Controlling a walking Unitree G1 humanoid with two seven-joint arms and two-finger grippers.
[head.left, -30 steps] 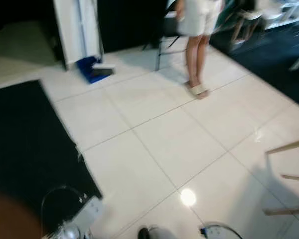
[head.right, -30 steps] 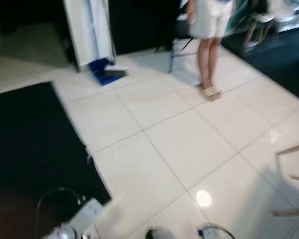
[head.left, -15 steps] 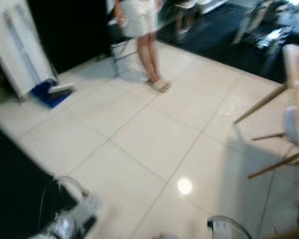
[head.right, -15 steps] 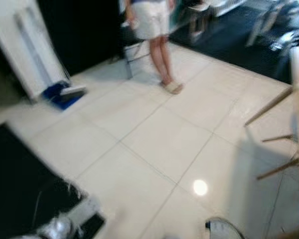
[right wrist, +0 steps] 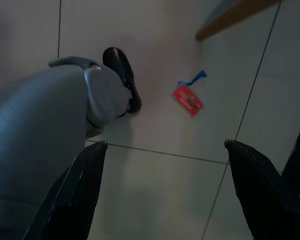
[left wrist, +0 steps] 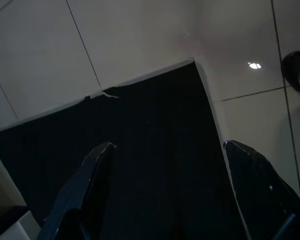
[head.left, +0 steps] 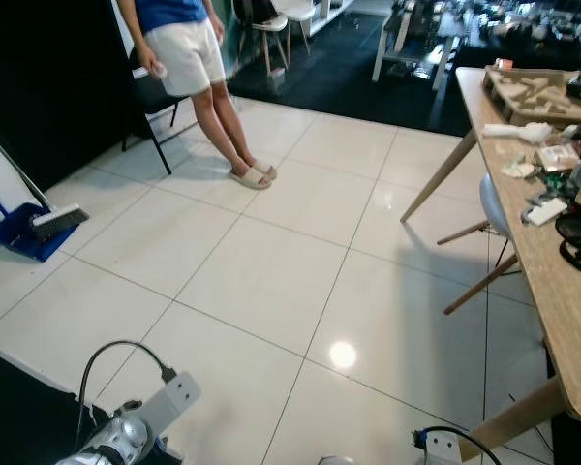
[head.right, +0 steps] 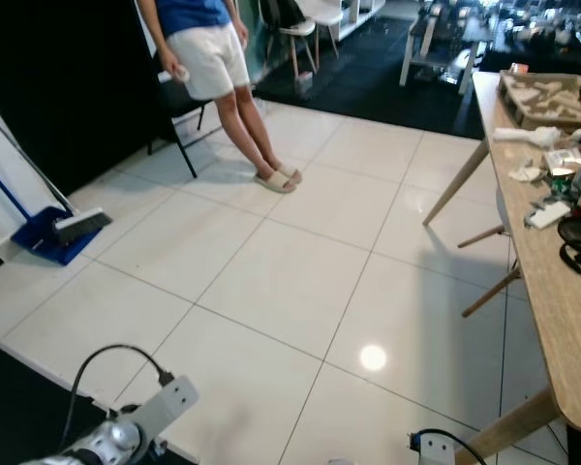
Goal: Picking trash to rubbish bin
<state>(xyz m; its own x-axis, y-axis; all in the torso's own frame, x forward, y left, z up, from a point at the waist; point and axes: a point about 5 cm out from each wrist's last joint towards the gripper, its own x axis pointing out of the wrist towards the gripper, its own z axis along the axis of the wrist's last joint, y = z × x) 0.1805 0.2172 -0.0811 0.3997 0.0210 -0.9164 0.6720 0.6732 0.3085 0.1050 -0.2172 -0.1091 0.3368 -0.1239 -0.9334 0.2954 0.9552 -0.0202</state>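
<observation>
My left arm (head.left: pixel 126 438) hangs low at the bottom left, and my right wrist (head.left: pixel 432 448) shows at the bottom edge. In the left wrist view my left gripper (left wrist: pixel 170 146) is open over a black mat (left wrist: pixel 155 150) with nothing between its fingers. My right gripper (right wrist: pixel 165 145) is open too, above white floor tiles beside my own grey leg (right wrist: pixel 45 130) and black foot (right wrist: pixel 121 75). A small red tag with a blue string (right wrist: pixel 188 100) lies on the floor near that foot. Crumpled white paper (head.left: pixel 521 131) lies on the wooden table (head.left: pixel 552 291) at the right.
A person (head.left: pixel 186 58) in white shorts stands at the far left in front of a dark chair (head.left: pixel 155 107). A blue dustpan with a brush (head.left: pixel 34 228) lies at the left. A white chair (head.left: pixel 492 208) stands under the cluttered table. White tiles (head.left: pixel 271 271) stretch ahead.
The camera has swung to the right and the blur has gone. The black mat has slid out at the lower left and the wooden table has come into view on the right.
</observation>
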